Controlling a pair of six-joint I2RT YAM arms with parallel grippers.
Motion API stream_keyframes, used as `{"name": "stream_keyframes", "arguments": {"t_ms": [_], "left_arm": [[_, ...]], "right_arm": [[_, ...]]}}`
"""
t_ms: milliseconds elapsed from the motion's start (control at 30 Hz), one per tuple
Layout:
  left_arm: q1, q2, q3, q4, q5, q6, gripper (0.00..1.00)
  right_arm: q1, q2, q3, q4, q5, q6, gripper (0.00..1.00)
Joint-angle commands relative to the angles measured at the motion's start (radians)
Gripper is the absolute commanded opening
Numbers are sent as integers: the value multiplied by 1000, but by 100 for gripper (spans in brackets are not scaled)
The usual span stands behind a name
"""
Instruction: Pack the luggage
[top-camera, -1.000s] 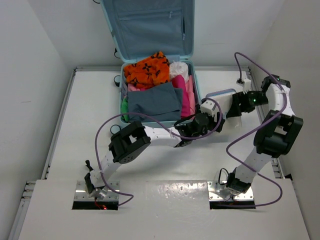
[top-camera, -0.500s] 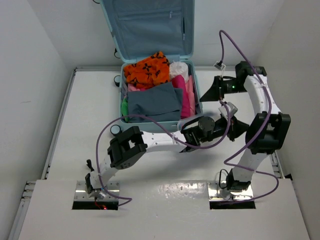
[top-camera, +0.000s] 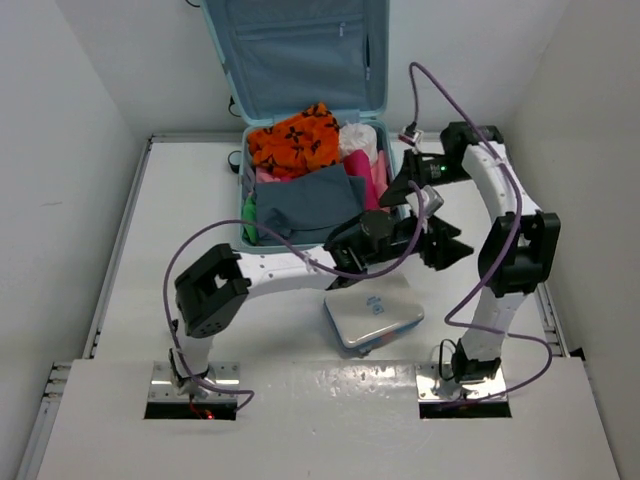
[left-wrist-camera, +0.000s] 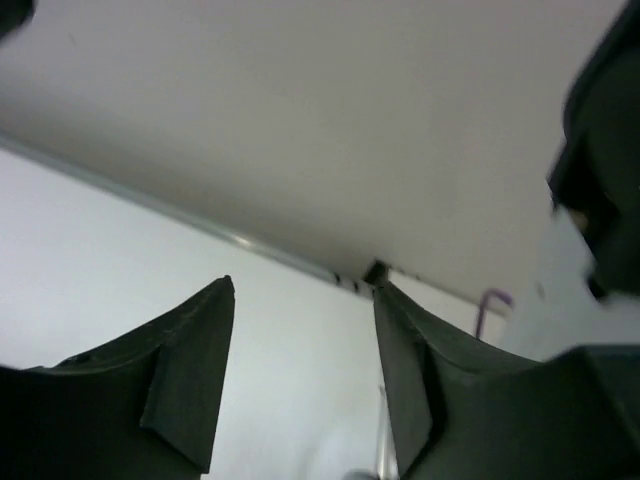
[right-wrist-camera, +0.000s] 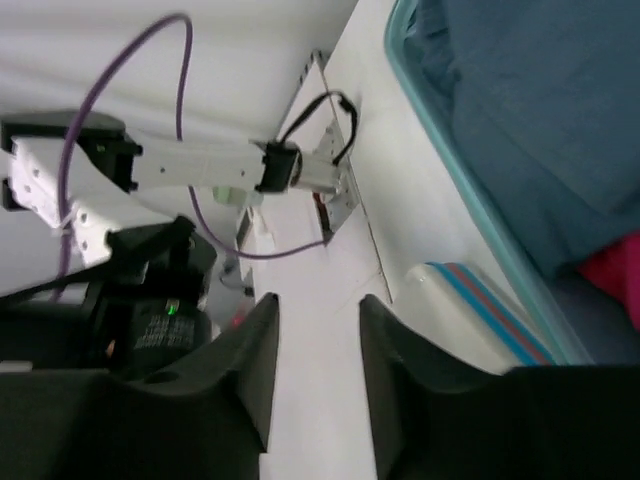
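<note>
The luggage (top-camera: 393, 190) lies open at the back of the table with its lid (top-camera: 295, 50) up against the wall. It is full of clothes: orange (top-camera: 295, 140), grey-blue (top-camera: 310, 205), pink and green. A white-and-blue first-aid box (top-camera: 372, 312) lies on the table in front of it. My left gripper (top-camera: 455, 243) is open and empty to the right of the luggage; in its wrist view (left-wrist-camera: 303, 290) table, wall and part of the other arm show. My right gripper (top-camera: 397, 188) is open and empty over the luggage's right rim (right-wrist-camera: 450, 150); the box shows in that wrist view (right-wrist-camera: 470, 305).
White walls close in the table on the left, right and back. Purple cables (top-camera: 420, 90) loop from both arms. A small black wheel (top-camera: 233, 160) sticks out at the luggage's left side. The left arm's long link (top-camera: 290, 270) lies across the table in front of the luggage.
The first-aid box, held up right of the luggage a second ago, now lies on the table near the front. The right gripper has moved left to the luggage's rim; the left arm has swung.
</note>
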Motion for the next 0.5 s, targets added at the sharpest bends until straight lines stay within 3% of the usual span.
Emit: {"name": "stream_keyframes", "arguments": {"t_ms": [0, 67, 100, 133, 167, 200, 267, 367, 467], "left_arm": [[49, -174, -77, -128, 212, 35, 62], [87, -280, -180, -198, 237, 44, 73], [109, -320, -221, -256, 249, 55, 78], [153, -358, -282, -301, 263, 73, 92], [172, -435, -304, -359, 263, 93, 100], [190, -475, -322, -477, 263, 157, 100], [215, -561, -392, -550, 273, 216, 100], [226, -737, -495, -639, 263, 388, 100], [236, -834, -525, -798, 364, 708, 100]], "right_arm": [[-161, -7, 89, -25, -31, 221, 39], [-264, 3, 132, -51, 17, 253, 44], [-283, 24, 195, -217, 47, 234, 47], [-319, 24, 214, -214, 104, 179, 47], [-335, 1, 179, -214, 171, 183, 51], [-349, -110, 59, -214, 186, 118, 56], [-344, -230, -188, -214, 340, 63, 61], [-297, -367, -460, -202, 382, -3, 70], [-259, -415, -509, -182, 362, -12, 74]]}}
